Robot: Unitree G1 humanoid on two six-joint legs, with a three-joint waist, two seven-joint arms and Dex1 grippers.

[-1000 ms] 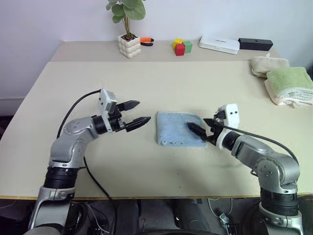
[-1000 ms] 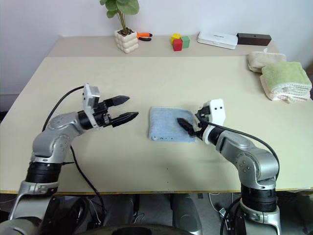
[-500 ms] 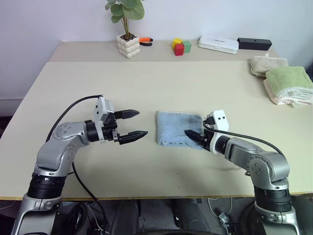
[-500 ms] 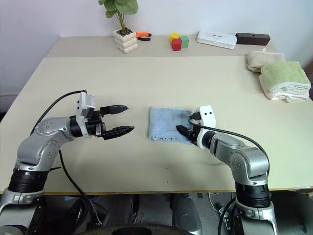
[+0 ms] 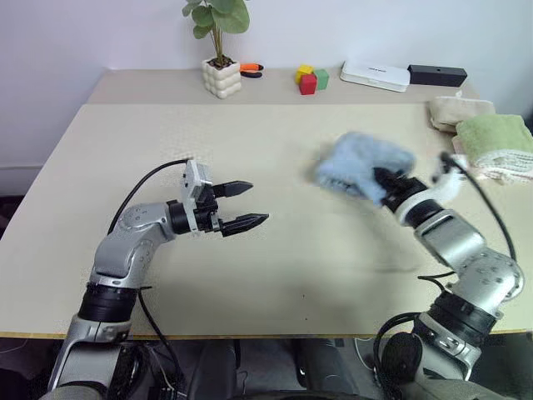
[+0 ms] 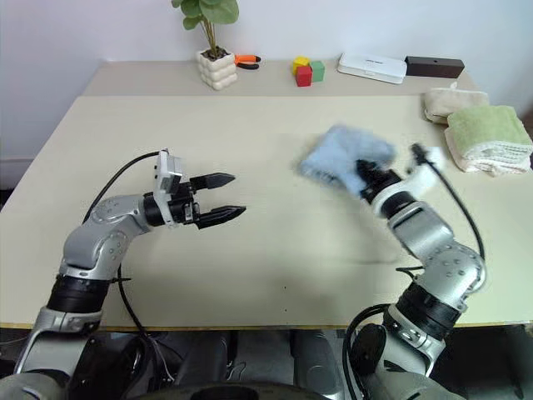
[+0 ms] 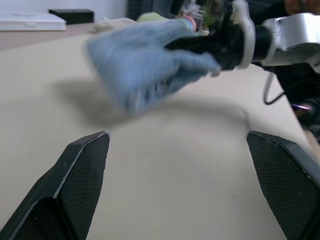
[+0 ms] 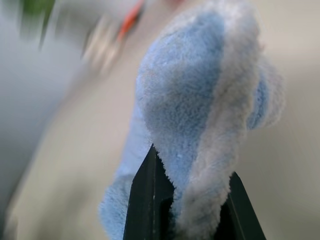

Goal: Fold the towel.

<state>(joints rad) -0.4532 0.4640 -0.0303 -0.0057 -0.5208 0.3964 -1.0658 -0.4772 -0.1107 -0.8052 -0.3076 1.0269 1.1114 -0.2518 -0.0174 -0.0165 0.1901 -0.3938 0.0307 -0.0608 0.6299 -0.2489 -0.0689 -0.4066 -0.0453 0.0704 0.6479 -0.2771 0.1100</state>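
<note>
The light blue fluffy towel (image 5: 360, 167) hangs bunched in the air above the table, right of the middle. My right gripper (image 5: 385, 180) is shut on it, and the right wrist view shows the blue cloth and its pale edging (image 8: 220, 125) pinched between the two fingers. My left gripper (image 5: 250, 205) hovers left of the middle, open, pointing toward the towel with nothing between its fingers. In the left wrist view the towel (image 7: 145, 60) shows ahead of the open fingers, held by the other arm.
A folded green towel (image 5: 495, 137) on a beige one (image 5: 456, 108) lies at the table's right edge. Along the back stand a potted plant (image 5: 220, 67), coloured blocks (image 5: 310, 79), a white box (image 5: 375, 76) and a black box (image 5: 436, 75).
My right gripper has shut on the towel's edge and swung up and to the right, lifting the towel off the table. The left gripper has drifted slightly right.
</note>
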